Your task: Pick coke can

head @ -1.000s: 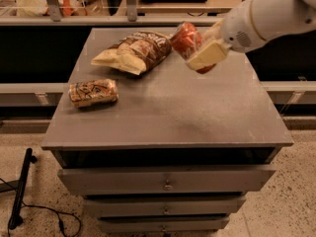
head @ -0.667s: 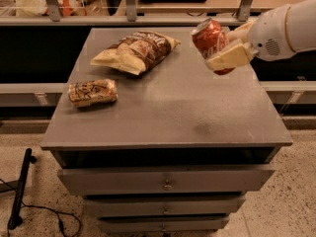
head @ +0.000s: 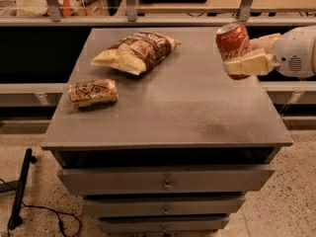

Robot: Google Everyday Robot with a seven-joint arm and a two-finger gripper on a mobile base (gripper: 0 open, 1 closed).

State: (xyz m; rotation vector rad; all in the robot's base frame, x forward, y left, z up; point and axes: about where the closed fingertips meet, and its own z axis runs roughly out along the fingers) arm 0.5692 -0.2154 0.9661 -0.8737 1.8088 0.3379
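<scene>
The coke can (head: 232, 42) is red with white script and a silver top. It is held upright in the air above the right side of the grey cabinet top (head: 173, 107). My gripper (head: 243, 56) comes in from the right edge and is shut on the can; one cream finger (head: 249, 64) lies across its lower front and the other (head: 264, 41) is behind it. The white arm (head: 296, 52) reaches out of view to the right.
A brown-and-cream chip bag (head: 136, 52) lies at the back middle-left of the top. A smaller brown drink can (head: 93, 93) lies at the left. Drawers (head: 168, 181) are below the top. A black cable and stand (head: 22, 191) are on the floor at the left.
The gripper has carried the can to the right, and the can has turned from tilted to upright. The bag and the brown can have not moved.
</scene>
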